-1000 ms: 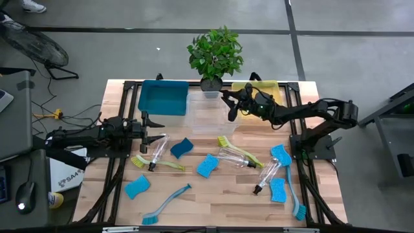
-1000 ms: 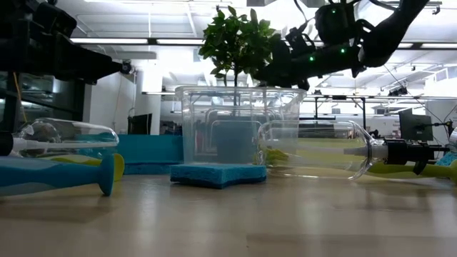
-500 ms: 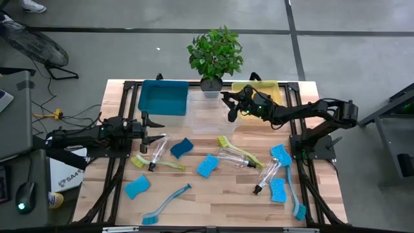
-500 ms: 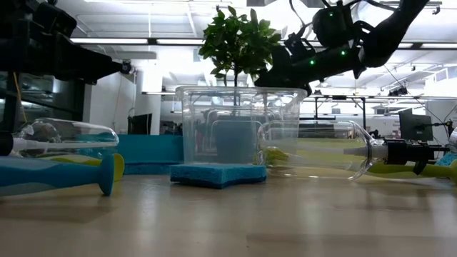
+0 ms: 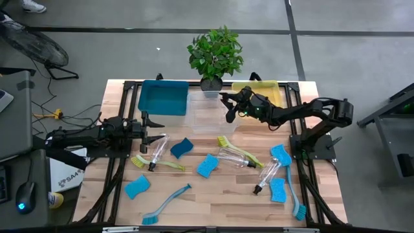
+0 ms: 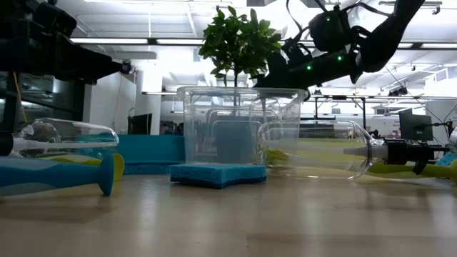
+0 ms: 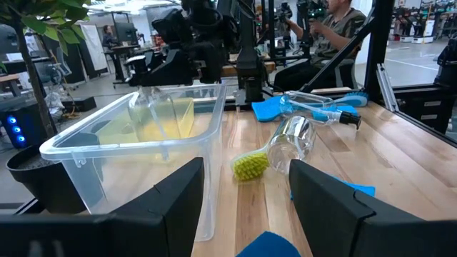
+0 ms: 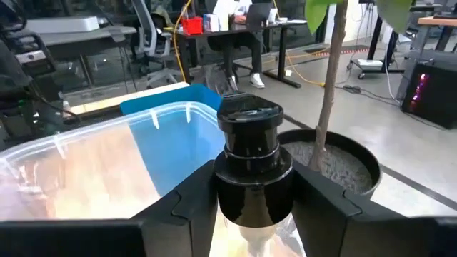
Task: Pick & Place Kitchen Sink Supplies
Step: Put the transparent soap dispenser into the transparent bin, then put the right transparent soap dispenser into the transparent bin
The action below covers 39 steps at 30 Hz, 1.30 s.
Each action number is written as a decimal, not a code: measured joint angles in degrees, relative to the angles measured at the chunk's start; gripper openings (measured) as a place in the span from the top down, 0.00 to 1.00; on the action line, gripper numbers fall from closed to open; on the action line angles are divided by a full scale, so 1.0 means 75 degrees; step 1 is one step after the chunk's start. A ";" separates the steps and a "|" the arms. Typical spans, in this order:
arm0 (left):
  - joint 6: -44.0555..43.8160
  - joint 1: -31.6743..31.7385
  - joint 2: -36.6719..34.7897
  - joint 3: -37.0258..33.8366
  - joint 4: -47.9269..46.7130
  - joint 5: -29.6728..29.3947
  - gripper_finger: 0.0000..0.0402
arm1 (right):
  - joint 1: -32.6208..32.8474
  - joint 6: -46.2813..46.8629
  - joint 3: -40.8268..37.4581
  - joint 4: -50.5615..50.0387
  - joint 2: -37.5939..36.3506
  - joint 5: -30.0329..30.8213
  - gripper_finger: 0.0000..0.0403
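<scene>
Right wrist view: clear bottle [image 8: 251, 168], black pump top

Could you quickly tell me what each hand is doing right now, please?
Left hand: open, empty, beside a bottle on the table.
Right hand: closed on a pump bottle, over the clear bin.

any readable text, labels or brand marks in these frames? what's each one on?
One candidate only: dark print on a white sheet or bag beside the table's left edge, under the left arm, in the high view. It is too small to read.
Bottles, sponges, brushes and bins: no label or lettering visible in any view.
</scene>
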 joint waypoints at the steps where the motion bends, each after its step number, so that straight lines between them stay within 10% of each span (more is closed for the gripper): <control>1: -0.0001 -0.0002 0.0003 0.0000 0.0000 0.0002 0.50 | 0.0000 -0.0003 0.0000 0.0044 0.0000 0.0001 0.63; 24: 0.0000 0.0000 0.0003 0.0000 0.0001 0.0003 0.50 | -0.0003 -0.0131 0.0000 -0.0099 -0.0096 -0.0057 0.50; 39: -0.0003 -0.0003 0.0003 0.0000 0.0000 0.0003 0.50 | -0.0017 -0.0525 0.0000 -0.1792 -0.1871 0.0307 0.49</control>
